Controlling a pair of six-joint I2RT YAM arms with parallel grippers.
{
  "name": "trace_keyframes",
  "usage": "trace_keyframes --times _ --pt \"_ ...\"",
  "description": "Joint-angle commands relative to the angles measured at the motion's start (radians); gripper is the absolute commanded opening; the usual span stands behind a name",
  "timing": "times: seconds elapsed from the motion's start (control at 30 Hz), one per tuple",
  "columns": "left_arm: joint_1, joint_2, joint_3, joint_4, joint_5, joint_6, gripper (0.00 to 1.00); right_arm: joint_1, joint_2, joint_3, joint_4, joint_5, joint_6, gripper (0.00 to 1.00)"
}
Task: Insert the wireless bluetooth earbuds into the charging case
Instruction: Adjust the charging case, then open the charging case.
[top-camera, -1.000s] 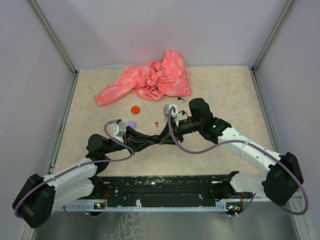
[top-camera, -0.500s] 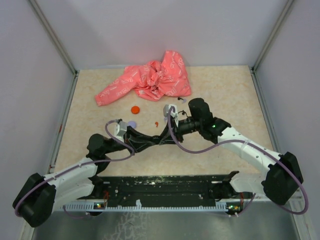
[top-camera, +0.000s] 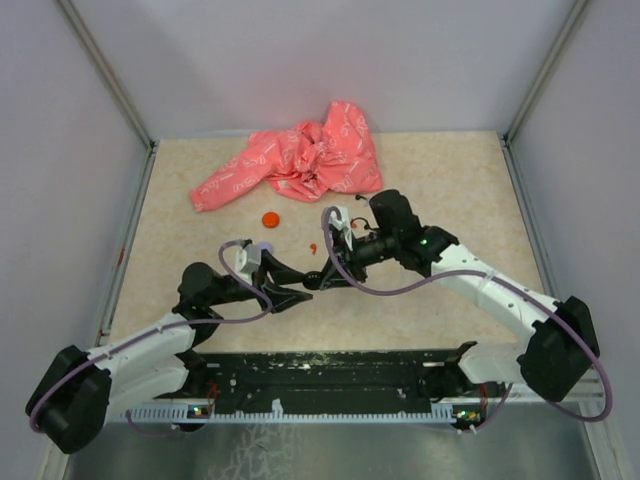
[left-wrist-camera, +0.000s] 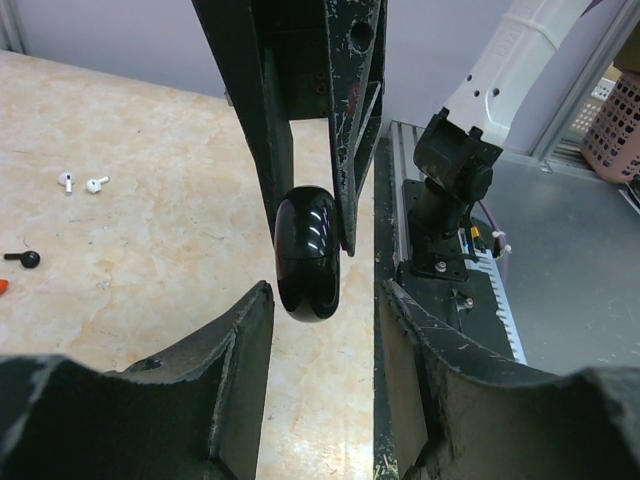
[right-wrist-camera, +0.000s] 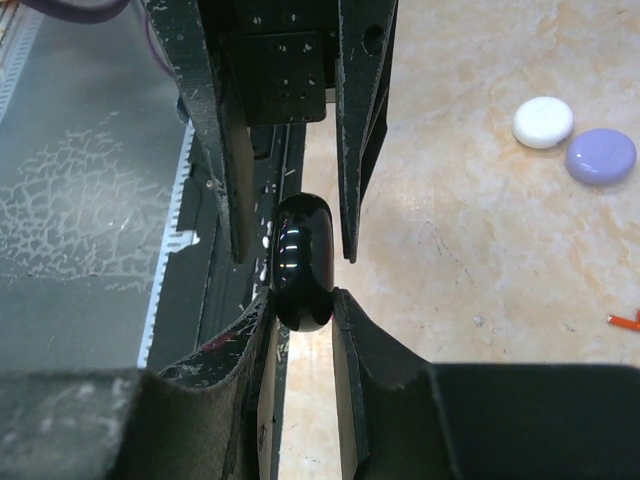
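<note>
A pink cloth (top-camera: 300, 160) printed in white is seen on a beige, marbled counter (top-camera: 450, 180). A red-orange disc (top-camera: 270, 219), a white disc (right-wrist-camera: 543, 121), a lavender disc (right-wrist-camera: 600, 156) and a glossy black oval case (right-wrist-camera: 302, 262) are shown.

The cloth (top-camera: 300, 160) is lying at the back of the table (top-camera: 450, 180), the red-orange disc (top-camera: 270, 219) just before it. Nearer, the charging case (right-wrist-camera: 302, 250) is sitting in the right gripper (right-wrist-camera: 302, 300), with two discs (right-wrist-camera: 543, 121) lying side by side to its left.

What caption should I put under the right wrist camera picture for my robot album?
Right gripper pinches a glossy black oval case while the left gripper stands open on either side of it.
</note>
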Motion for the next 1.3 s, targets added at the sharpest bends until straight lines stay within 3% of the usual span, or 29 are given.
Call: trace_keyframes --times 0.0,0.27,0.53,0.63,0.7,0.83,0.93,1.27 --pt "0.004 0.013 0.036 -0.005 0.036 0.021 0.52 0.012 0.024 0.081 -0.065 0.01 -0.055 0.0" --pt "0.004 0.04 0.042 0.009 0.041 0.009 0.51 0.031 0.042 0.11 -0.109 0.021 -0.086 0.0" --pt "0.004 0.066 0.046 0.034 0.068 -0.008 0.27 0.035 0.039 0.113 -0.1 0.03 -0.087 0.0" --pt "0.004 0.07 0.045 0.041 0.073 -0.013 0.1 0.038 0.037 0.11 -0.098 0.032 -0.09 0.0" --pt "0.004 0.07 0.044 0.042 0.076 -0.012 0.0 0.038 0.03 0.102 -0.085 0.031 -0.091 0.06" --pt "0.004 0.063 0.038 0.033 0.078 0.005 0.0 0.038 0.013 0.083 -0.044 0.036 -0.069 0.23" --pt "0.003 0.055 0.036 0.024 0.078 0.014 0.0 0.038 0.0 0.068 -0.009 0.044 -0.045 0.31" --pt "0.004 0.043 0.035 0.004 0.114 0.039 0.0 0.038 -0.004 0.051 0.044 0.117 0.004 0.36"
